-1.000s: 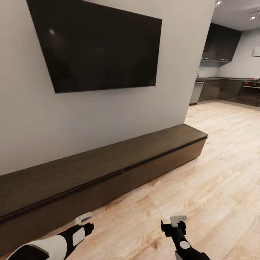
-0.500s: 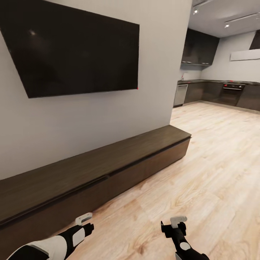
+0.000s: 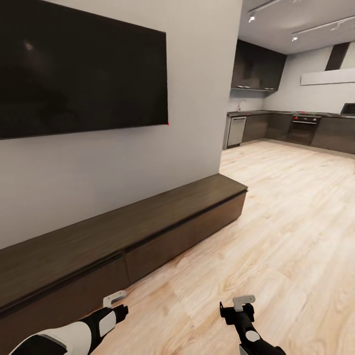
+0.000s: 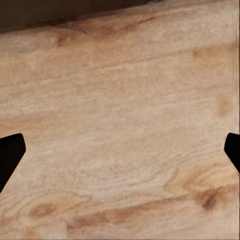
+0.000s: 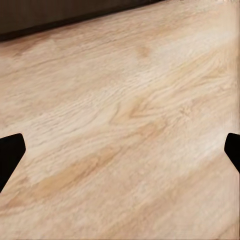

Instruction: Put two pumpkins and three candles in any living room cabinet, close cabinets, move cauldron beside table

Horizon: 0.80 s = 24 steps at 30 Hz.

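The cabinet (image 3: 148, 231) and the television (image 3: 74, 74) above it run off the picture's left edge — kitchen fittings beyond the cabinet's far end are plain to see.

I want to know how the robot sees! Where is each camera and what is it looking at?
Head view: up on the head, facing the cabinet, TV and far kitchen; both arms show below.
Left wrist view: over the floor, dark fingertips at the edges.
Right wrist view: same, fingertips wide apart.
Shared: the wooden floor.
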Available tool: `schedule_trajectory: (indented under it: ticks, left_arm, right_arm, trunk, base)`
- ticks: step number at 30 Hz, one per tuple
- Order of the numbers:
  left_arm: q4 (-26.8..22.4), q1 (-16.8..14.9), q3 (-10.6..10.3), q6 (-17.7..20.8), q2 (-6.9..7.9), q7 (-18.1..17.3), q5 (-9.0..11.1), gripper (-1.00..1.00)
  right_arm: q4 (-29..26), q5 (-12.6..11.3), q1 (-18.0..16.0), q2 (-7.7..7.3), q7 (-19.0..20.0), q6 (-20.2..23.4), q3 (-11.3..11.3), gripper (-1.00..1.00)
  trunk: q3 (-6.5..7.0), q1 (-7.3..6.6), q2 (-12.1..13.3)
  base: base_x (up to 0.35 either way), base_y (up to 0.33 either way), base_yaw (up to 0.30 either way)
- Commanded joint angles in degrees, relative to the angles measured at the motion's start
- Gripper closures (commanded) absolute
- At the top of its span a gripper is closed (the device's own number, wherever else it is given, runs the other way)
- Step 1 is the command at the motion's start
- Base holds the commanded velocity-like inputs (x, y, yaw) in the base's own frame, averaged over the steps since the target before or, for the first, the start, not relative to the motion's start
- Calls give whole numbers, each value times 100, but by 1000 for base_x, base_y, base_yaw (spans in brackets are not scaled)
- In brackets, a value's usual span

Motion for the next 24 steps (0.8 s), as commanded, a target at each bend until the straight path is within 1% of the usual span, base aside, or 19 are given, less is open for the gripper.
schedule_trajectory:
  ticks: [1,24]
  left_arm:
    - [9,-8,-48,13,-4,15,30,-100]
    - [9,-5,-48,13,-6,15,30,-100]
  right_arm:
    - [5,-49,-4,-1,-25,-18,50,-100]
    - [6,-49,-4,-1,-24,-24,50,-100]
  trunk:
    - [-5,1,-2]
    - [-5,1,-2]
  base:
    - [234,-254,-1]
    - [239,-254,0]
